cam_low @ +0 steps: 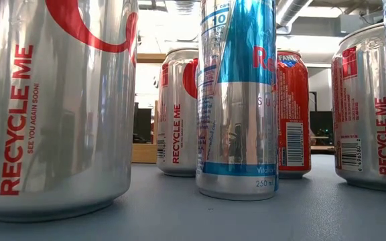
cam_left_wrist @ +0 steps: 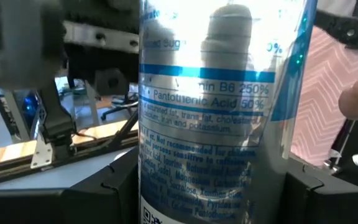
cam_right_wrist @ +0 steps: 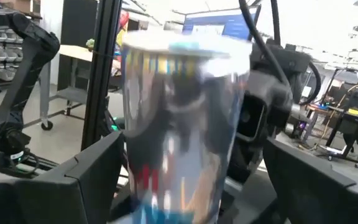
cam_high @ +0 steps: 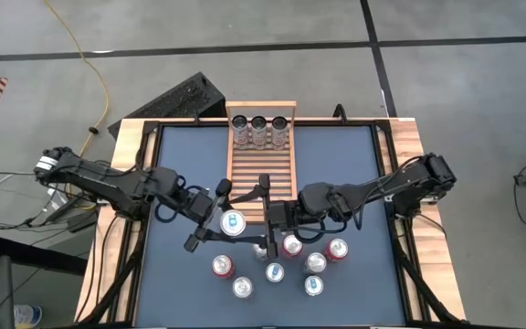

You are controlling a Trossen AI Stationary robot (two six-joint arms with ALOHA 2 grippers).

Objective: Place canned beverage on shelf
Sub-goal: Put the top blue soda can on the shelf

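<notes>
Three cans (cam_high: 258, 131) are already set on the shelf (cam_high: 261, 178), ahead of both grippers. A slim blue-and-silver can (cam_high: 233, 223) is gripped in the left gripper (cam_high: 226, 222); the right gripper (cam_high: 265, 216), jaws wide, is positioned around it. Several cans (cam_high: 275, 271) remain unplaced behind

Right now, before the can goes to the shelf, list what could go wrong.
The left gripper holds the can with the open right gripper close beside it; they could collide. Loose cans stand by the right gripper and could get knocked. Three cans already fill the shelf's far end; a new one could bump them.
</notes>
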